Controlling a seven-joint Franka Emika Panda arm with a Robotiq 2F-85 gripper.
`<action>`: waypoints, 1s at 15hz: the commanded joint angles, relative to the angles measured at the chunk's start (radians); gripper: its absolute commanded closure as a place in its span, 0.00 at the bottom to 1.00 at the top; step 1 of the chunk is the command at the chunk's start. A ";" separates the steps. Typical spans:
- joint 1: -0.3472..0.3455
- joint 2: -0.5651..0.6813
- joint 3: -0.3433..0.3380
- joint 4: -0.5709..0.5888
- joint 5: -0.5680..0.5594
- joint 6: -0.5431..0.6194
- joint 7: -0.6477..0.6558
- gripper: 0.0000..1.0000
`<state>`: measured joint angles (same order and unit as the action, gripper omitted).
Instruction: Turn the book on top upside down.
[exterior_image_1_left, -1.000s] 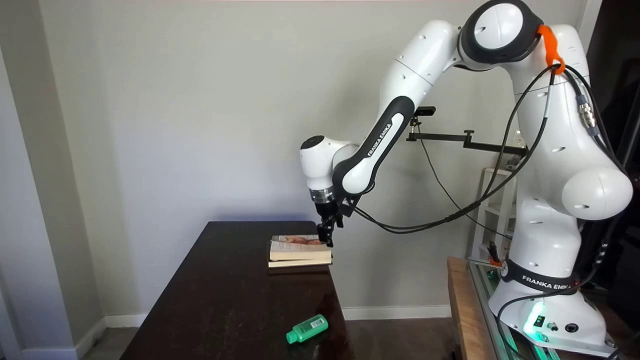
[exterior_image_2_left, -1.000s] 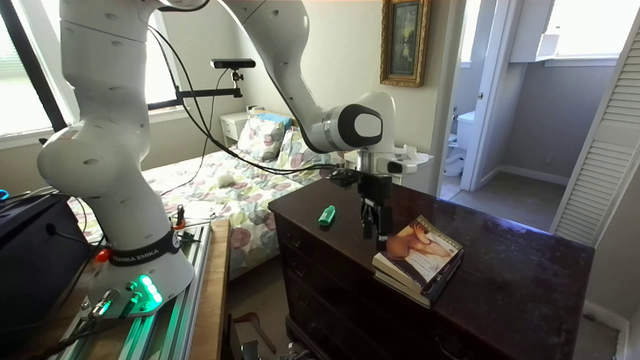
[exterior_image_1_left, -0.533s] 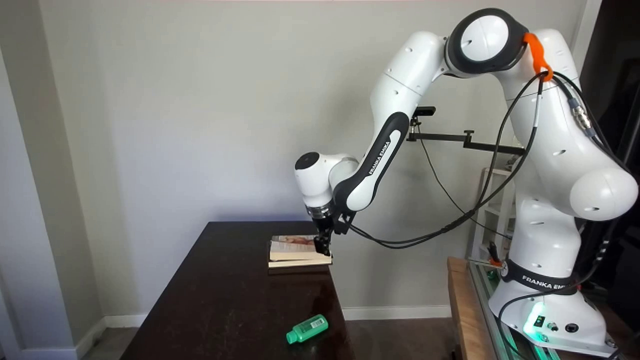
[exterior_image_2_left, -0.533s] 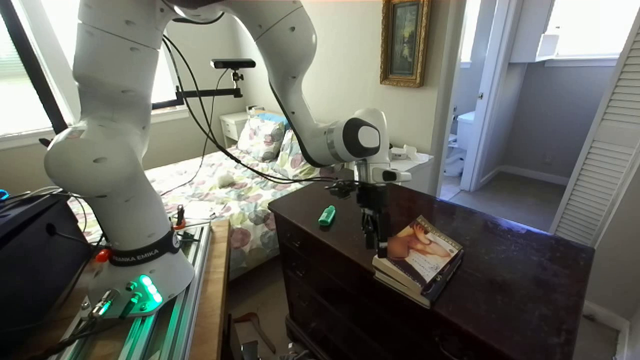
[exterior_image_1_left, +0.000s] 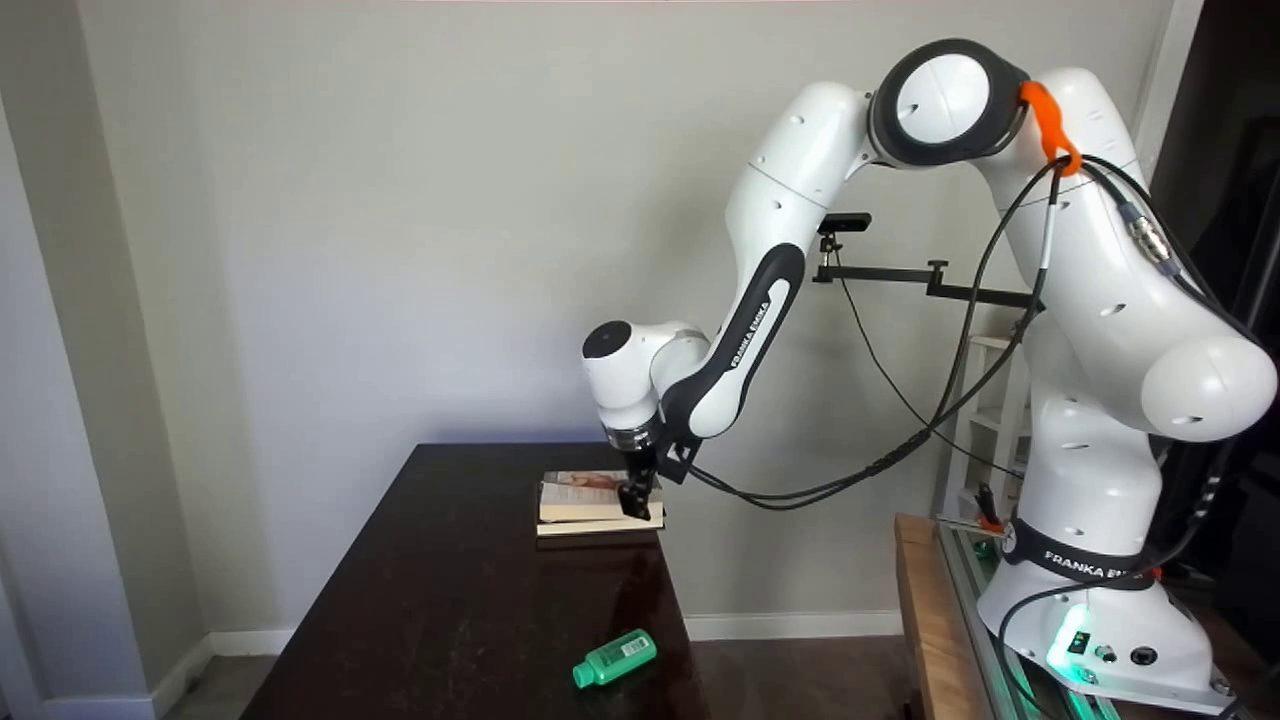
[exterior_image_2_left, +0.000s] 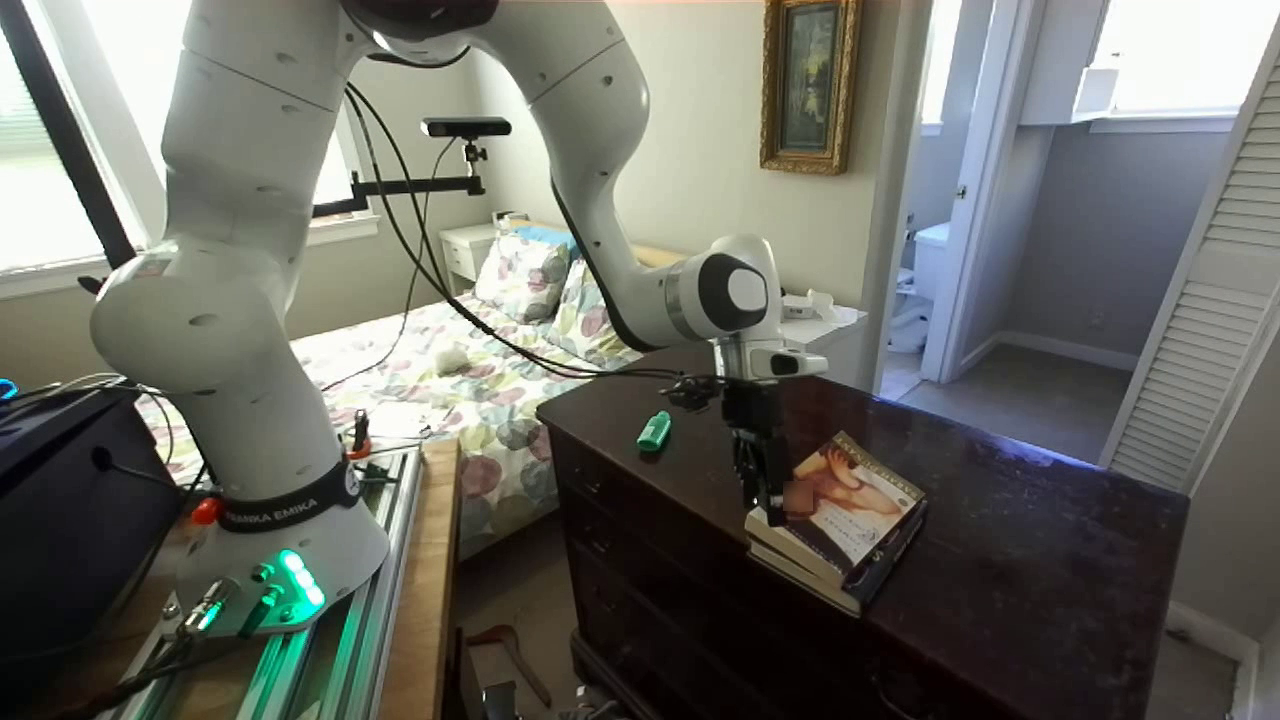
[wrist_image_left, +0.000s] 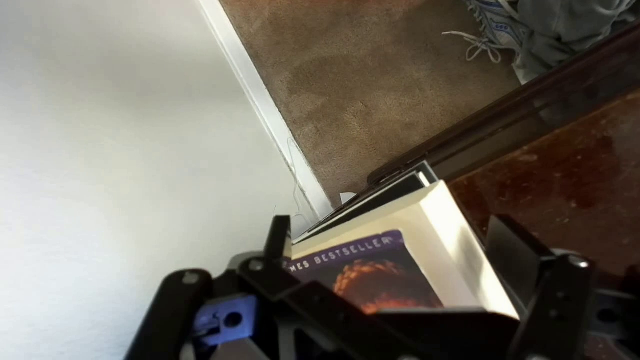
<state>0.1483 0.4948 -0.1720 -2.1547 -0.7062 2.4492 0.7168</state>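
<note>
the claw (wrist_image_left: 392, 235), spread wide, brackets one end of the top book (exterior_image_2_left: 852, 503), likely so closing can pinch it for turning.

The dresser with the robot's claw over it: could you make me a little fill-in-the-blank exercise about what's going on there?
1. The color of the bottle lying on the dresser is ____.
2. In the wrist view, the full word readable on the purple band of the top book is ____.
3. The gripper is not shut but ____.
4. Of the bottle and the top book, the gripper is nearer to the ____.

Missing words: green; BESTSELLER; open; top book.
</note>
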 joint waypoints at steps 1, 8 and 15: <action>0.016 0.042 -0.019 0.032 -0.038 0.023 0.041 0.00; 0.022 0.074 -0.026 0.053 -0.036 0.029 0.044 0.00; -0.027 -0.026 0.041 0.008 0.079 0.016 -0.105 0.00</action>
<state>0.1541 0.5313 -0.1775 -2.1167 -0.7008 2.4792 0.7157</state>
